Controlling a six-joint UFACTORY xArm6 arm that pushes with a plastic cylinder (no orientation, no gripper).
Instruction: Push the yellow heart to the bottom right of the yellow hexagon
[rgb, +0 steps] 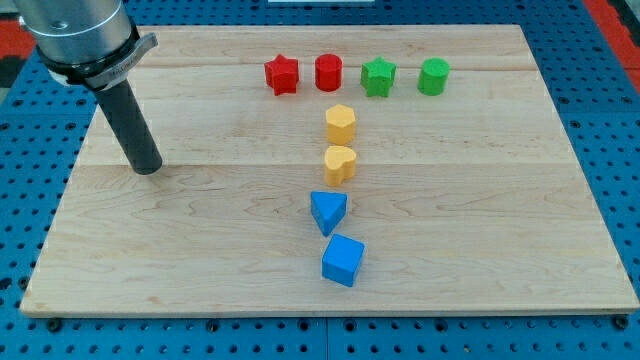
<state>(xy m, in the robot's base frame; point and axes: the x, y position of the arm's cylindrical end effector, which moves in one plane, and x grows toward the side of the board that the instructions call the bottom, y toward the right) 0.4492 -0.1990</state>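
Observation:
The yellow heart (340, 164) lies on the wooden board near its middle. The yellow hexagon (341, 124) sits just above it toward the view's top, a small gap between them. My tip (148, 169) rests on the board far to the view's left of both yellow blocks, about level with the heart. It touches no block.
A red star (282, 75), a red cylinder (328, 72), a green star (378, 77) and a green cylinder (434, 76) form a row near the view's top. A blue triangle (328, 212) and a blue cube (343, 260) lie below the heart. The board (520, 200) ends on blue pegboard.

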